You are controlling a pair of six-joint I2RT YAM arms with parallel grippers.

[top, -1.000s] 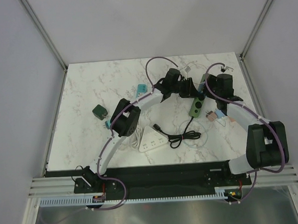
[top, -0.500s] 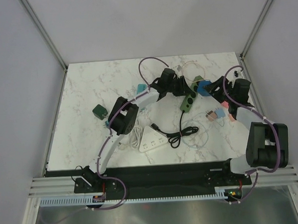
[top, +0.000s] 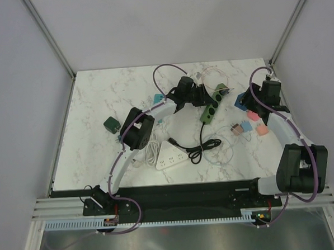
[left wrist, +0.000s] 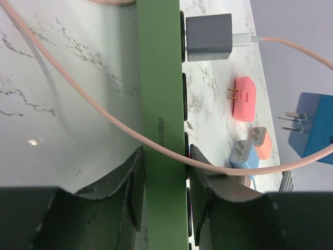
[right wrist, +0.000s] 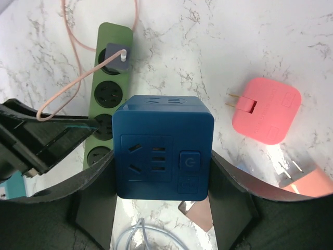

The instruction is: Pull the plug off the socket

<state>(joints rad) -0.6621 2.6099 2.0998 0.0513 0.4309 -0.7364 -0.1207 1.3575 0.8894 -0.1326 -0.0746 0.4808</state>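
White triangular power strip (top: 171,154), dark green adapter (top: 111,125); pink plug (right wrist: 266,110)

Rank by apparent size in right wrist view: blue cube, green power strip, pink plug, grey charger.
1. blue cube, enlarged by nearness to the camera
2. green power strip, partly hidden
3. pink plug
4. grey charger

- The left gripper (left wrist: 165,167) clamps the green power strip (left wrist: 161,94) between its two fingers (left wrist: 132,179).
- A gray charger (left wrist: 208,37) sits plugged into the strip's far end; a pink cable (left wrist: 276,39) leaves it.
- A blue plug (left wrist: 318,127) shows at the right edge, prongs pointing toward the strip, well apart from it.
- A pink adapter (left wrist: 243,99), a light-blue adapter (left wrist: 241,154) and a peach adapter (left wrist: 260,143) lie on the marble table (left wrist: 62,130).
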